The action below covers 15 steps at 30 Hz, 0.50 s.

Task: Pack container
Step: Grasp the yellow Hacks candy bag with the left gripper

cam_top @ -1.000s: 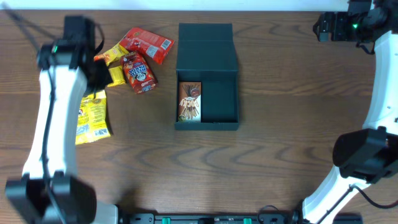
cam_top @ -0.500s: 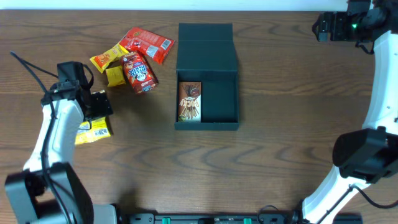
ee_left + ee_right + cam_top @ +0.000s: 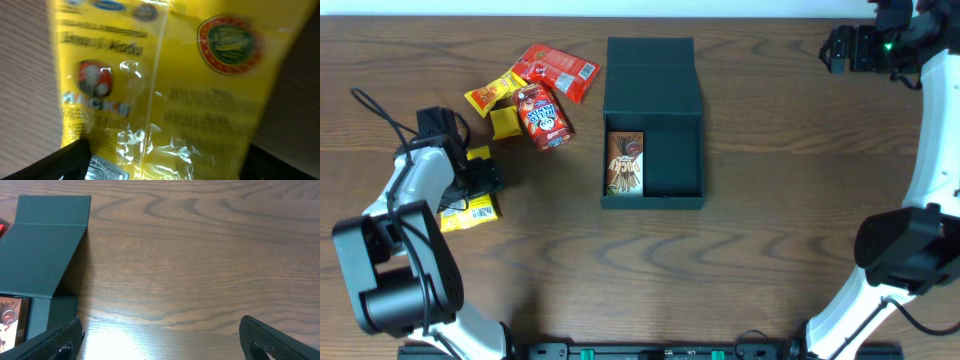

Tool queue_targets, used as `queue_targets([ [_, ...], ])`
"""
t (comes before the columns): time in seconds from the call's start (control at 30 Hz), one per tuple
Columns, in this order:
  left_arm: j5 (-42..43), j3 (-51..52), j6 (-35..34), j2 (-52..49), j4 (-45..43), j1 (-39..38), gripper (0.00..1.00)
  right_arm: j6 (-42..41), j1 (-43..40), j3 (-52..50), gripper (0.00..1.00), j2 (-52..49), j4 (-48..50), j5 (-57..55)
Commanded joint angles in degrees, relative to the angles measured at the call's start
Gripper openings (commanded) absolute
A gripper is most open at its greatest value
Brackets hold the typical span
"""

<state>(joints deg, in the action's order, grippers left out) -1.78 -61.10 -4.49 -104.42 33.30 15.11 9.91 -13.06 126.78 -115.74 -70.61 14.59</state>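
The left arm rises from its base at the 7 o'clock corner of the counter [image 3: 770,230]. It runs toward 12 o'clock, then folds at the wrist so that the left claw [image 3: 480,178] points down at the counter's 9 o'clock side. That claw is over a yellow snack packet [image 3: 470,207]. In the left wrist view the packet [image 3: 165,85] fills the frame, blurred. The claw [image 3: 167,155] is spread, with one dark finger [image 3: 75,162] at each lower corner and the packet between them. Whether the fingers touch it cannot be told.

The right arm stands at the 5 o'clock corner. Its white link climbs the counter's edge to the 1 o'clock corner, where the wrist bends toward 9 o'clock. The right claw [image 3: 835,47] hangs there, well apart from everything. In its own view the claw [image 3: 161,330] is spread wide over bare wood.

The container [image 3: 672,165] sits near mid-counter, a little toward 12 o'clock. Its flap lid [image 3: 650,75] is laid open on the 12 o'clock side. A brown packet [image 3: 626,163] lies inside against its 9 o'clock wall. The right wrist view catches the flap [image 3: 45,245] at its 9 o'clock edge.

A heap of red and yellow packets [image 3: 542,112] lies at the container's 10 o'clock.
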Motion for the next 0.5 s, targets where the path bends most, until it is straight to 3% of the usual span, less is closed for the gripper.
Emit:
queue_targets([
  [0.0,0.3,0.3,0.7,-3.1,0.1,0.3,0.82,0.0,0.4,0.7,0.99,1.2,-0.3,0.3],
  [0.2,0.4,-0.1,-2.2,-3.5,0.2,0.3,0.31,0.0,0.4,0.7,0.99,1.2,-0.4,0.3],
  [0.47,4.6,-5.8,-5.4,-2.9,4.4,-0.2,0.09,-0.7,0.4,0.7,0.99,1.2,-0.3,0.3],
])
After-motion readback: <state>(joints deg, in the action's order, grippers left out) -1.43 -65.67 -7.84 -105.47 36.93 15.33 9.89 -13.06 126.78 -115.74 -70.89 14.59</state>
